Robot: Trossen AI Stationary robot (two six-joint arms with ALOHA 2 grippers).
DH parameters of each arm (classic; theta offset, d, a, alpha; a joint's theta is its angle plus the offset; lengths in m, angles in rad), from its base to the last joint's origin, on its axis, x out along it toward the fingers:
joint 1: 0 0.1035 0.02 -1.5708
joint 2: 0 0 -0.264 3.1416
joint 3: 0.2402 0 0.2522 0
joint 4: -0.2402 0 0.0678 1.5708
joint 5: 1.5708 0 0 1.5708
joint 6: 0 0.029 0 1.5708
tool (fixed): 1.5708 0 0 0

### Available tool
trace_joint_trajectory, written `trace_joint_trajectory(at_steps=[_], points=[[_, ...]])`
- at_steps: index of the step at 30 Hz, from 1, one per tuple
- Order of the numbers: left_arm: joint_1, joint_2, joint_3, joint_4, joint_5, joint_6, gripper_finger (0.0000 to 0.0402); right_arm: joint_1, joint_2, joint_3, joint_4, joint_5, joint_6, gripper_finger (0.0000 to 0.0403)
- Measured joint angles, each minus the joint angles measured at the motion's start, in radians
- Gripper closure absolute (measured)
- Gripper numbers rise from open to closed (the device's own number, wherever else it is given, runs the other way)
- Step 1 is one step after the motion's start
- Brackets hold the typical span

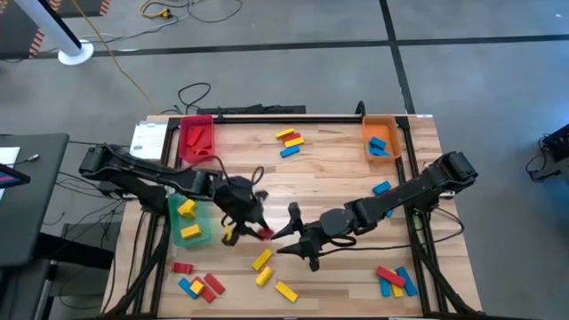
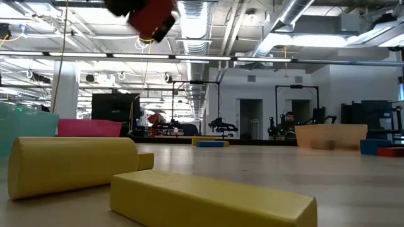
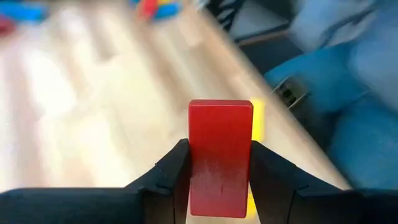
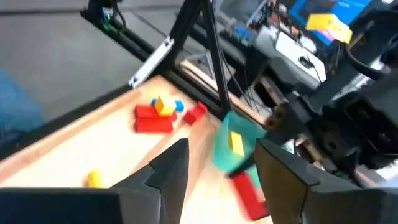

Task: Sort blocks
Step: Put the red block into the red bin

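Note:
My left gripper (image 1: pixel 260 228) is shut on a red block (image 3: pixel 221 155) over the table's middle, just right of the green tray (image 1: pixel 203 233). In the low view that block (image 2: pixel 153 16) hangs high above the wood. My right gripper (image 1: pixel 299 238) stands open close to the right of it, with nothing between its fingers (image 4: pixel 166 168); its wrist view looks past them at the green tray (image 4: pixel 224 152) and the red block (image 4: pixel 249 190). Loose red, yellow and blue blocks lie on the table in small heaps, for instance at the near left (image 1: pixel 197 285). My left gripper pinches the red block's two long sides (image 3: pixel 194 168) between its two fingers (image 3: pixel 177 177). The block lies along the fingers and its free end (image 3: pixel 221 109) sticks out past their tips. The fingers slant down toward the table's right. The block is lifted clear of the table.
A red tray (image 1: pixel 184 142) with red blocks stands far left, an orange tray (image 1: pixel 366 142) with blue blocks far right. Yellow blocks lie in the green tray and just near of the grippers (image 1: pixel 261 260). More heaps lie at the far middle (image 1: pixel 289 140) and near right (image 1: pixel 396 282).

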Motion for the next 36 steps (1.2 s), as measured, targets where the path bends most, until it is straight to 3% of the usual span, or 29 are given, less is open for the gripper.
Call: trace_joint_trajectory(at_steps=[4,9,14,16,21,26,29,36], points=[[0.058,-0.065,0.0,-0.177,-0.127,0.037,0.028,0.028,-0.034,-0.001,-0.058,0.091,-0.017,0.0194],[0.158,-0.141,0.0,-0.421,-0.375,0.086,0.028,0.053,-0.079,-0.001,-0.124,0.139,-0.007,0.0193],[0.333,-0.187,-0.002,-0.629,-0.685,0.049,0.028,0.06,-0.087,-0.001,-0.226,0.14,0.079,0.0194],[0.437,-0.204,-0.014,-0.652,-0.74,0.028,0.028,0.063,-0.087,-0.001,-0.264,0.14,0.115,0.0194],[0.687,-0.233,-0.067,-0.622,-0.719,0.08,0.028,0.074,-0.077,-0.001,-0.33,0.141,0.188,0.0194],[0.905,-0.231,-0.122,-0.539,-0.629,0.166,0.028,0.105,-0.077,-0.001,-0.381,0.164,0.244,0.0194],[1.009,-0.214,-0.136,-0.499,-0.615,0.194,0.028,0.124,-0.077,-0.001,-0.402,0.165,0.274,0.0194],[1.194,-0.161,-0.153,-0.438,-0.457,0.229,0.028,0.163,-0.077,-0.001,-0.457,0.165,0.362,0.0194]])
